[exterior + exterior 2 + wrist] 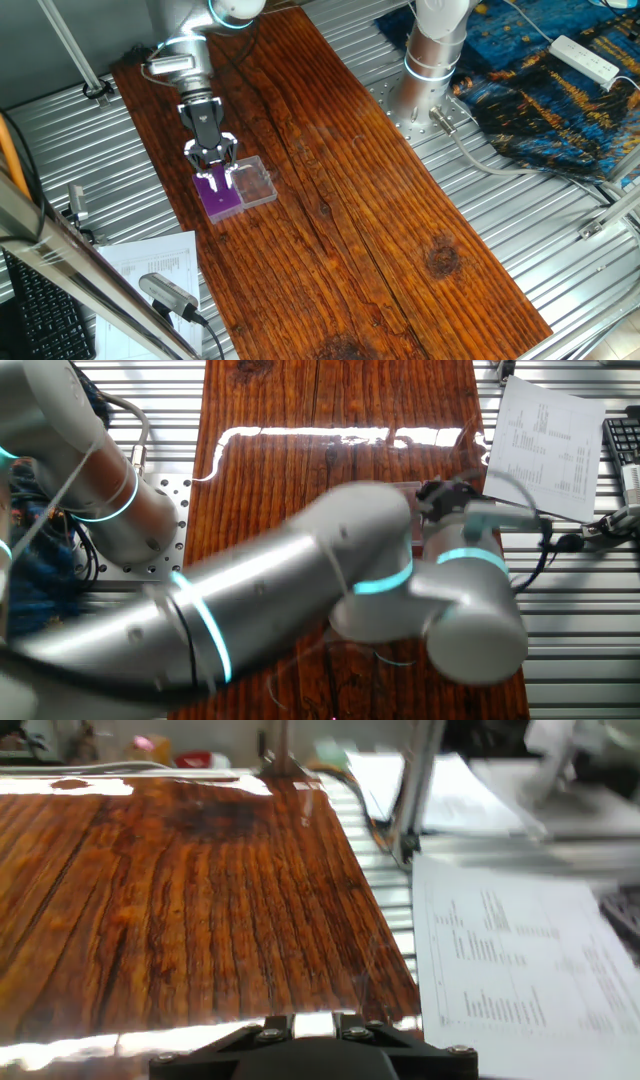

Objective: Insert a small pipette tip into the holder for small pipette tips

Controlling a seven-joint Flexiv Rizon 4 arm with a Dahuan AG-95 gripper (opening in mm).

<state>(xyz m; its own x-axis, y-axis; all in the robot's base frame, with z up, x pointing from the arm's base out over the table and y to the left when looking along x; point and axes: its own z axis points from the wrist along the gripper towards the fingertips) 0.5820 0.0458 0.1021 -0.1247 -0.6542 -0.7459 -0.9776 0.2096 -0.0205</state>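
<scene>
The holder is a flat purple block on the wooden board, joined to a clear plastic box on its right. My gripper hangs tilted just over the block's far part, with its two fingers apart. A pale speck, the small pipette tip, shows between the fingers right at the block's top face. I cannot tell whether it touches the fingers. In the other fixed view my arm hides the holder and the tip. The hand view shows the gripper's base and bare wood.
The wooden board runs down the middle of a ribbed metal table. A printed sheet lies by the board's near left, also in the hand view. The arm's base and a patterned cloth stand at the far right.
</scene>
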